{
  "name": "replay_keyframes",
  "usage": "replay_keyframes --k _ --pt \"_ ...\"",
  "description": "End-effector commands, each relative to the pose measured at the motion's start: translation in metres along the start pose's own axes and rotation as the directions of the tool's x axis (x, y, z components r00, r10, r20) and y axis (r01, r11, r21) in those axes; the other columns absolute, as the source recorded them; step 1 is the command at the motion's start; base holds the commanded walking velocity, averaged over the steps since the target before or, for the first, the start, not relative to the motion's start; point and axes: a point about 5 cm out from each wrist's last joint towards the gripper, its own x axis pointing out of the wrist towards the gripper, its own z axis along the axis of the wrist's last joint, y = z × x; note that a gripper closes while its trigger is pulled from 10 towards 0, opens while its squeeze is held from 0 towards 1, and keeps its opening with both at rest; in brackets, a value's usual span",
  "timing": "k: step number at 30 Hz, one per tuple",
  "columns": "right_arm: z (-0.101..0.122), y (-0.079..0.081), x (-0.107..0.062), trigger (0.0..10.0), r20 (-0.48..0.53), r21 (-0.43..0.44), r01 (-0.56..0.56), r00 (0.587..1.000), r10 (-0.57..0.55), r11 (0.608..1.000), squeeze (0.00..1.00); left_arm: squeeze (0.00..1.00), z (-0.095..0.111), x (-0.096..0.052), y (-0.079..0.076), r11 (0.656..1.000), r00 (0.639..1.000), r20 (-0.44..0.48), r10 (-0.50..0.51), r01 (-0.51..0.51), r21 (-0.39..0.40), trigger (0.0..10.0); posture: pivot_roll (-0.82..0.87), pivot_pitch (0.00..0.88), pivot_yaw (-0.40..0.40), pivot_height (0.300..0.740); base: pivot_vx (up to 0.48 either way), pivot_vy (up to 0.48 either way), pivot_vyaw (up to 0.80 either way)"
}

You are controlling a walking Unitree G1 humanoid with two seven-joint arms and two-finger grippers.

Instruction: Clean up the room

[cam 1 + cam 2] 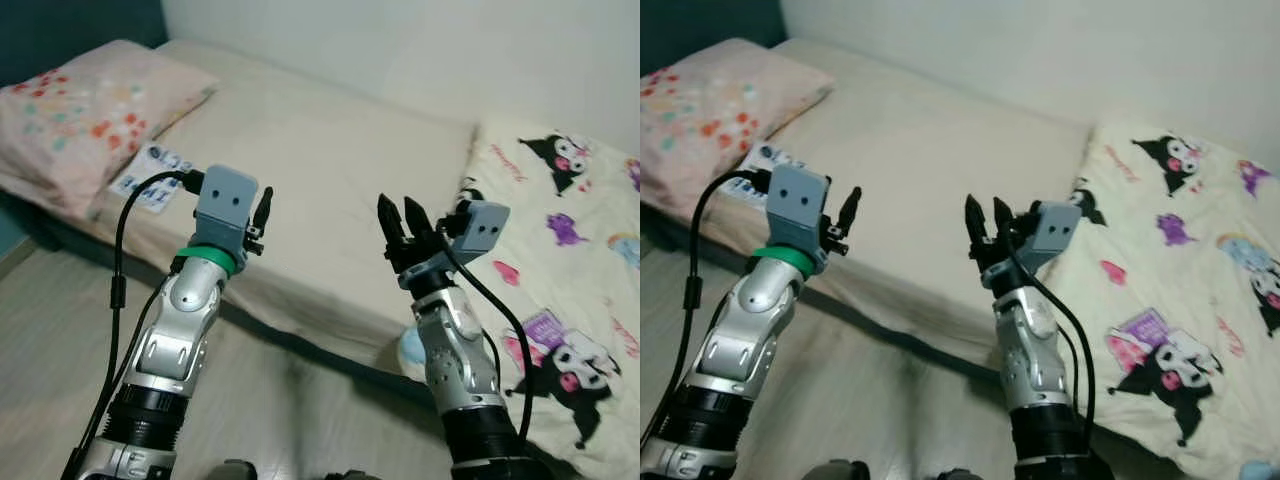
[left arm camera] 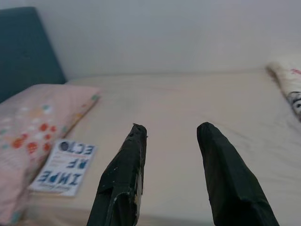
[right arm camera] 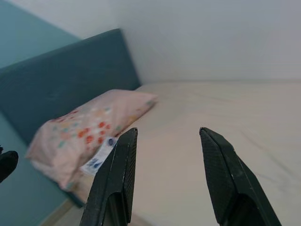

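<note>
The bed [image 1: 330,180] takes up most of the scene, its beige sheet bare across the middle, which suggests the robot has stopped at its side to look over what needs tidying. A blanket [image 1: 570,270] printed with cartoon figures lies loosely over the right end and hangs off the edge, likely left unfolded. The pillow [image 1: 90,110], pink with a floral print, sits at the head end by the dark headboard [image 3: 70,66], where a pillow belongs. A book [image 1: 152,176] lies flat on the sheet just beside the pillow, its corner near or under the pillow's edge; it seems the likeliest thing to put away. No box, basket or other container can be made out. The left gripper [image 1: 262,215] and right gripper [image 1: 402,222] are both raised near the bed's edge, fingers spread apart and holding nothing, apparently ready to reach.
</note>
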Motion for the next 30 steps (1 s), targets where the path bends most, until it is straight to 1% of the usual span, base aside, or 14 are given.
replay_keyframes --k 1,5,8,15,18,20,23,24,25,26,27,28,29,30 --pt "0.0 -0.01 -0.004 10.0 -0.001 -0.013 0.035 0.999 -0.035 0.999 0.0 0.0 -0.003 -0.001 -0.01 0.999 0.999 -0.002 -0.035 0.035 -0.008 10.0 0.04 0.027 0.02 0.74 0.0 -0.48 0.0" --pt "0.0 -0.011 -0.003 10.0 -0.001 -0.013 0.036 0.999 -0.036 0.999 0.0 0.0 -0.003 -0.001 -0.011 0.999 0.999 -0.005 -0.039 0.039 -0.012 10.0 0.04 0.028 0.02 0.74 0.0 -0.48 0.0" --pt "-0.002 -0.01 -0.004 10.0 -0.004 -0.012 0.036 0.999 -0.037 0.999 0.0 0.0 -0.006 -0.001 -0.012 0.999 0.999 -0.023 -0.041 0.04 -0.024 10.0 0.05 0.03 0.02 0.74 0.0 0.0 0.0" --pt "-0.003 -0.009 -0.004 10.0 -0.006 -0.012 0.033 0.999 -0.033 0.999 0.0 0.0 -0.008 -0.001 -0.011 0.999 0.999 -0.033 -0.038 0.037 -0.027 10.0 0.04 0.034 0.02 0.74 0.0 0.0 0.0" --pt "-0.003 -0.009 -0.005 10.0 -0.009 -0.014 0.03 1.0 -0.03 0.999 0.0 0.0 -0.012 -0.002 -0.01 0.999 0.998 -0.047 -0.032 0.031 -0.027 10.0 0.04 0.034 0.024 0.74 0.0 0.0 0.0" --pt "-0.004 -0.008 -0.005 10.0 -0.013 -0.021 0.025 1.0 -0.025 0.999 0.0 0.0 -0.016 -0.004 -0.01 0.999 0.998 -0.063 -0.026 0.024 -0.027 10.0 0.04 0.034 0.024 0.74 0.0 0.0 0.0" --pt "-0.015 -0.002 -0.008 10.0 -0.051 -0.036 0.002 0.999 -0.004 0.999 0.0 0.0 -0.036 -0.016 -0.008 1.0 0.992 -0.129 -0.015 0.014 -0.008 10.0 0.04 0.036 0.025 0.74 0.0 0.0 0.0" --pt "-0.015 -0.002 -0.008 10.0 -0.051 -0.036 0.002 0.999 -0.004 0.999 0.0 0.0 -0.036 -0.016 -0.008 1.0 0.992 -0.129 -0.015 0.014 -0.008 10.0 0.04 0.036 0.025 0.74 0.0 0.0 0.0" --pt "-0.024 0.0 -0.01 10.0 -0.088 -0.041 -0.01 0.996 0.006 0.999 0.0 0.0 -0.045 -0.021 -0.006 1.0 0.987 -0.159 -0.01 0.011 0.006 10.0 0.04 0.04 0.022 0.74 0.0 0.0 0.0" --pt "-0.035 0.001 -0.013 10.0 -0.149 -0.062 -0.02 0.989 0.011 0.998 0.0 0.0 -0.055 -0.026 -0.004 1.0 0.982 -0.19 0.002 0.003 0.022 10.0 0.04 0.045 0.019 0.74 0.0 0.0 0.0" --pt "-0.046 -0.001 -0.016 10.0 -0.216 -0.109 -0.032 0.976 0.008 0.994 0.0 0.0 -0.064 -0.03 -0.001 0.999 0.975 -0.22 0.015 -0.008 0.033 10.0 0.04 0.045 0.019 0.74 0.0 0.0 0.0" --pt "-0.053 -0.002 -0.019 10.0 -0.259 -0.142 -0.042 0.966 0.004 0.989 0.0 0.0 -0.07 -0.033 0.001 0.999 0.971 -0.238 0.024 -0.015 0.039 10.0 0.04 0.045 0.019 0.74 0.0 0.0 0.0" --pt "-0.062 -0.009 -0.024 10.0 -0.314 -0.223 -0.057 0.949 -0.016 0.973 0.0 0.0 -0.081 -0.038 0.004 0.998 0.96 -0.275 0.043 -0.029 0.057 10.0 0.03 0.049 0.012 0.74 0.0 0.0 0.0" --pt "-0.062 -0.009 -0.024 10.0 -0.314 -0.223 -0.057 0.949 -0.016 0.973 0.0 0.0 -0.081 -0.038 0.004 0.998 0.96 -0.275 0.043 -0.029 0.057 10.0 0.03 0.049 0.012 0.74 0.0 0.0 0.0"
